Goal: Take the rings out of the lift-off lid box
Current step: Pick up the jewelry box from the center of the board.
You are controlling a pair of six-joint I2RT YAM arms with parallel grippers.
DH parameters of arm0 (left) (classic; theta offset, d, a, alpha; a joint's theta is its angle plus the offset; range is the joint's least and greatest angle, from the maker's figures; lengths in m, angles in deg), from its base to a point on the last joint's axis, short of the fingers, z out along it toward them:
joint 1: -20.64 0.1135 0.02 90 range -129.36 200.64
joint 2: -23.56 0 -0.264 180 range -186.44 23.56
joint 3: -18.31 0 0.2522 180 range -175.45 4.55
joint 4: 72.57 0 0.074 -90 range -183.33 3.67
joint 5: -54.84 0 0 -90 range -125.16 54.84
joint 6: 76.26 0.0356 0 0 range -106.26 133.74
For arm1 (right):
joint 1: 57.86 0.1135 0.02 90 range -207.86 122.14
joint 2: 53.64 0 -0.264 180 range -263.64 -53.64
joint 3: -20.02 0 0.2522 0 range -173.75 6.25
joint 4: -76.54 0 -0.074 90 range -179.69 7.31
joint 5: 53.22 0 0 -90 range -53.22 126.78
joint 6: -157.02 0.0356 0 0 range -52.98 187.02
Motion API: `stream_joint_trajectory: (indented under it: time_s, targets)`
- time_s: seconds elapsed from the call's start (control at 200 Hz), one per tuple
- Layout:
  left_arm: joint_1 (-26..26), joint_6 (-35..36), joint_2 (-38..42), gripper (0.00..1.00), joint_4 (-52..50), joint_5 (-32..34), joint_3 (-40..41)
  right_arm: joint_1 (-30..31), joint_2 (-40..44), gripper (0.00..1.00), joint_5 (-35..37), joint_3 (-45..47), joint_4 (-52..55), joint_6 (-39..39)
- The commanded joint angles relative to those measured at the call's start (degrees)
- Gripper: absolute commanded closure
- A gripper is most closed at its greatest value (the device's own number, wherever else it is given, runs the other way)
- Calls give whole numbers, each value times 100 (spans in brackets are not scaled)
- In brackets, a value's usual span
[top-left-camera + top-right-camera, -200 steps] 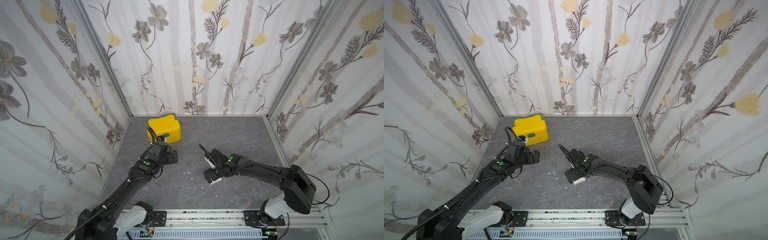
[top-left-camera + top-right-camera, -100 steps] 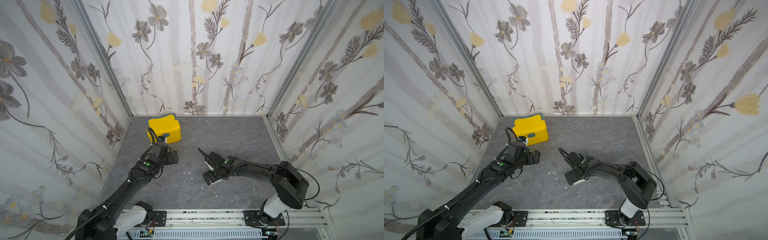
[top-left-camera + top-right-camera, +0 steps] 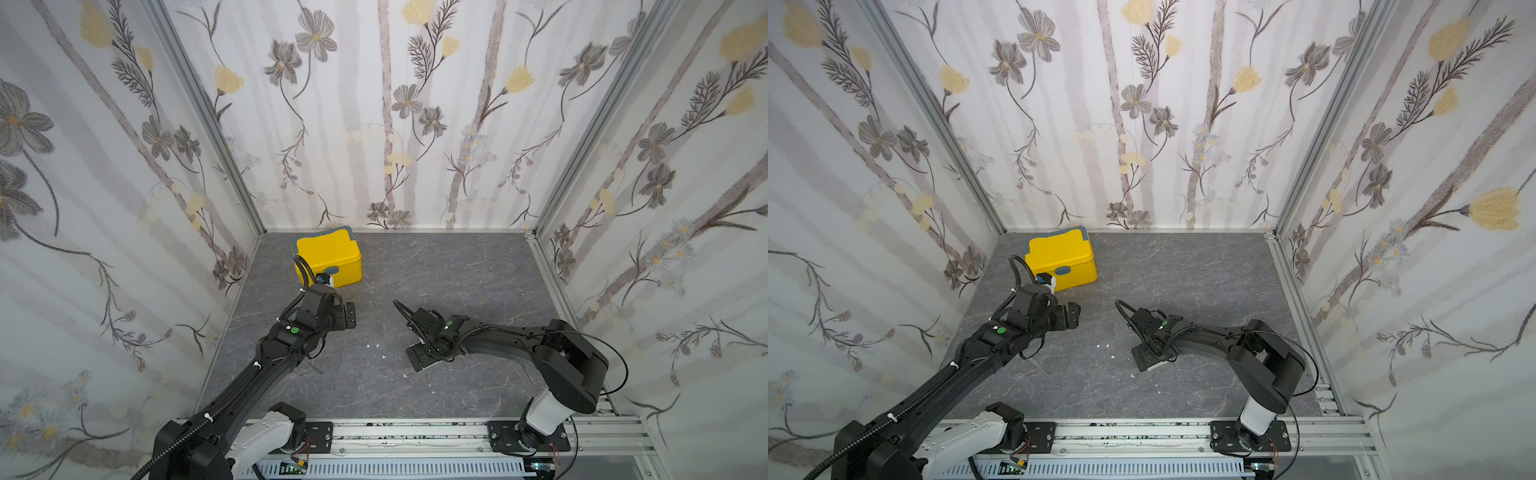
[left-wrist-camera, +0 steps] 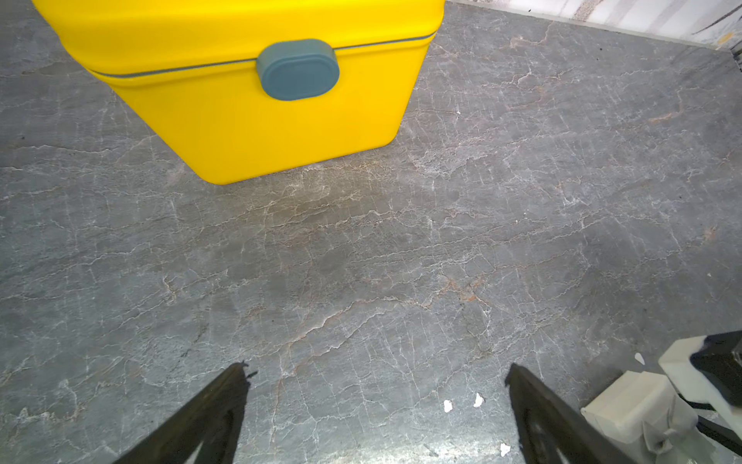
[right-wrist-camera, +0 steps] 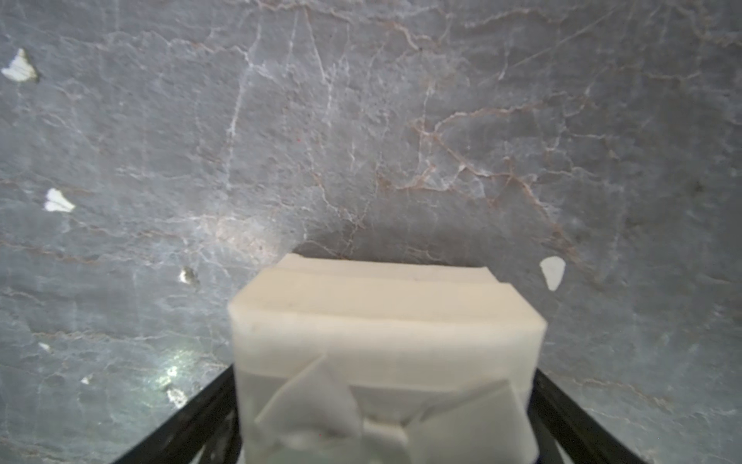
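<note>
Cardboard fills the gap of my right gripper (image 5: 385, 373): the small white box (image 5: 385, 321) sits between its two black fingers (image 5: 192, 418), which stand wide, one close against each flank. Whether they squeeze it or only bracket it I cannot tell. The box looks about as broad as it is long, so I find no clear long axis. Its face with a white ribbon bow (image 5: 361, 418) is turned back toward my right wrist, and its plain white side runs away from me in shallow steps. Whether it lies flat or tipped I cannot tell, and the rings are hidden from me. In both top views this gripper hangs low over the grey table (image 3: 457, 270), toward the front rail (image 3: 415, 434), with only a pale sliver of box showing under it. White scraps (image 3: 384, 357) lie scattered just beside it, between my two arms. Farther back, my left gripper (image 4: 375, 367) is spread wide over bare table and has hold of nothing. Beyond it, near the back wall (image 3: 395, 124), stands a yellow box (image 3: 328, 255), its grey latch (image 4: 298, 69) facing my left gripper.
</note>
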Motion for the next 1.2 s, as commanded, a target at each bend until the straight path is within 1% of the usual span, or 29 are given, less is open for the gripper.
stream_joint_trajectory:
  time_s: [0.0, 0.05, 0.23, 0.42, 0.62, 0.799, 0.809, 0.919, 1.024, 1.074, 1.094, 1.194]
  targets:
    - [-1, 23, 31, 0, 125, 21, 25, 10, -33, 8, 228, 21, -43, 162]
    - [0, 31, 40, 0, 125, 29, 25, 19, -41, 10, 228, 29, -54, 162]
    - [-5, 32, 58, 0, 117, 30, 34, 25, -75, 21, 209, 51, -71, 168]
    - [-6, 41, 90, 0, 116, 31, 35, 29, -24, 30, 237, 65, -41, 147]
    - [-2, 37, 110, 0, 142, 25, 42, 29, 109, 31, 237, 21, 40, 86]
    - [-7, 99, 169, 0, 265, -49, 41, 17, 415, 30, 126, -81, 152, -154]
    - [-1, 113, 171, 0, 290, -56, 42, 0, 548, 30, 110, -88, 147, -172]
    - [-8, 266, 334, 0, 730, -410, 162, -133, 887, 29, -295, -155, 60, -381]
    - [-7, 302, 548, 0, 1431, -693, 321, -440, 1194, 28, -946, -140, -213, -535]
    - [-24, 316, 670, 0, 1877, -947, 428, -581, 1331, 28, -1318, -84, -386, -588]
    - [-36, 311, 717, 0, 2069, -1027, 479, -792, 1384, 28, -1494, -55, -454, -590]
    - [-155, 453, 964, 0, 3054, -1412, 836, -1217, 1675, 29, -2425, 169, -897, -587]
